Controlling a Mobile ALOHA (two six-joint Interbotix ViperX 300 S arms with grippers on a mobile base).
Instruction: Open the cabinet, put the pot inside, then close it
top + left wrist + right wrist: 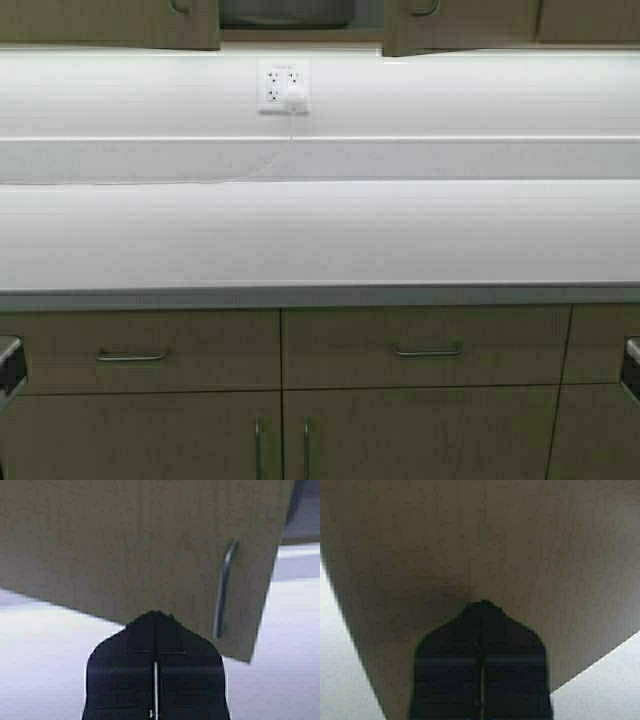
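No readable text, label, brand, number or sign anywhere. Blank tan wood-grain cabinet door right at the tip of the black left tool; same bare wood before the right tool. Small, unreadable print on the white wall outlet plate.

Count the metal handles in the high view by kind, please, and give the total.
Horizontal drawer handles: 2
Vertical bar handles: 2
Curved wall cabinet handles, cut off by the top edge: 2
Total: 6
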